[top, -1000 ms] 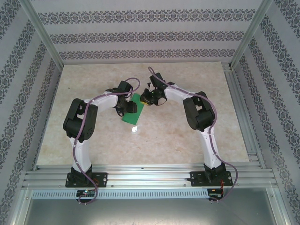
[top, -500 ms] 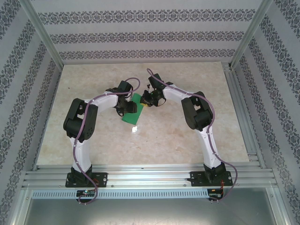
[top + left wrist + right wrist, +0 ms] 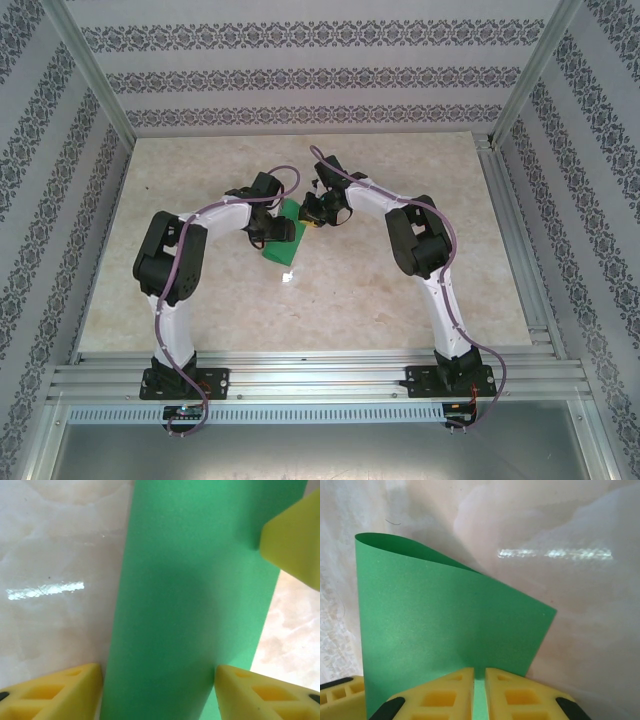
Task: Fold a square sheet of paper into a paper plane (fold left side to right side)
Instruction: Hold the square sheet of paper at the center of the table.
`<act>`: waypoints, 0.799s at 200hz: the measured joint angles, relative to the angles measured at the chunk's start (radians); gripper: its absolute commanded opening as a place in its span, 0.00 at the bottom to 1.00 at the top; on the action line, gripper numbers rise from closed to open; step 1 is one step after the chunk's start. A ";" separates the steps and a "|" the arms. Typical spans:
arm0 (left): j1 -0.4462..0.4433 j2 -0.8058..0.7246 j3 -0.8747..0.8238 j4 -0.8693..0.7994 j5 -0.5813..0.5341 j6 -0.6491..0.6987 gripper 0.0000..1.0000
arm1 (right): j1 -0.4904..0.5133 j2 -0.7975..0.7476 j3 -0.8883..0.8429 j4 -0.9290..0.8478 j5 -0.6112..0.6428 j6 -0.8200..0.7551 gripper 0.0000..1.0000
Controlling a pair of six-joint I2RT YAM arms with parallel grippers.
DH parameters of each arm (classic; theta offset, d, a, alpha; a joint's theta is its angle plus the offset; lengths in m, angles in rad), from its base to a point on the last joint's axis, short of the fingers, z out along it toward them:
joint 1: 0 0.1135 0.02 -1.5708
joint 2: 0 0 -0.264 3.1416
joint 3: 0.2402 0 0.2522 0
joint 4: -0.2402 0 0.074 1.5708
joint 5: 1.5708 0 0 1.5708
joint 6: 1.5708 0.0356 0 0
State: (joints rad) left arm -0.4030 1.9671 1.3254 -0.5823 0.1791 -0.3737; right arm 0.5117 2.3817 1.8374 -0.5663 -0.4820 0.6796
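Green square sheet of paper [image 3: 445, 615] thin, floppy; take at 1 edge; right gripper [image 3: 479, 672] presses it down; left gripper [image 3: 156, 672] wide.

The square sheet of paper [image 3: 445, 615]: bright green; one side curled upward.

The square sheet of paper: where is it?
In the top view the square sheet of paper sits on the table, below the left gripper, held down by the right gripper.
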 measured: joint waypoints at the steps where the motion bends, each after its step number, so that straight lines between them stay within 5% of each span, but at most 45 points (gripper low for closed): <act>1: 0.001 -0.002 -0.001 0.000 0.002 0.001 0.66 | 0.000 0.000 0.000 0.000 0.000 0.000 0.15; 43: 0.047 -0.122 -0.010 -0.014 0.080 0.003 0.64 | 0.005 0.001 0.008 -0.010 0.014 -0.001 0.15; 88: 0.062 -0.123 0.024 0.005 0.181 -0.011 0.33 | 0.005 0.004 0.015 -0.018 0.015 -0.002 0.15; 160: 0.062 -0.020 0.035 0.032 0.250 -0.020 0.33 | 0.006 0.006 0.022 -0.027 0.018 -0.003 0.15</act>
State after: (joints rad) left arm -0.3412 1.9472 1.3605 -0.5503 0.4294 -0.3939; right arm 0.5175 2.3882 1.8591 -0.5930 -0.4641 0.6765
